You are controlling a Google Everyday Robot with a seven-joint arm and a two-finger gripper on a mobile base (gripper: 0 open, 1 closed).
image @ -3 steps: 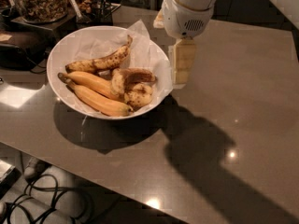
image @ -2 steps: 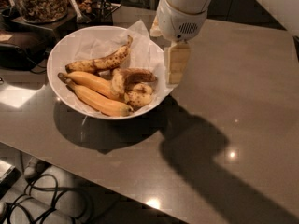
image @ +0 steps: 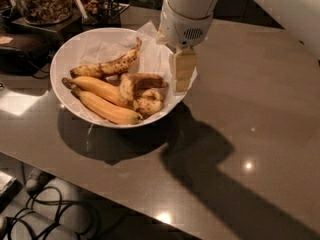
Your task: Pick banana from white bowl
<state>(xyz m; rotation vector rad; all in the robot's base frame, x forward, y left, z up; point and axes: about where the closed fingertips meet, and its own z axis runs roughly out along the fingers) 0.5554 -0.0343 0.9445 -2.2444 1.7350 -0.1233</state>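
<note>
A large round white bowl [image: 65, 59] lined with crinkled white paper sits on the counter at the left. Several bananas lie in it: a spotted one [image: 107, 66] at the back, two yellow ones [image: 102, 101] at the front, and brown-spotted pieces [image: 142, 96] at the right. My gripper [image: 181, 76] hangs from the white arm over the bowl's right rim, just right of the brown-spotted pieces, pointing down. It holds nothing that I can see.
The grey counter [image: 240, 134] stretches to the right and front. A clear container of nuts [image: 42, 1] and dark items stand behind the bowl at the back left. Cables [image: 45, 214] lie on the floor below the counter's front edge.
My gripper and arm have moved left, from beside the bowl's right edge to over its right rim. The bananas have not moved.
</note>
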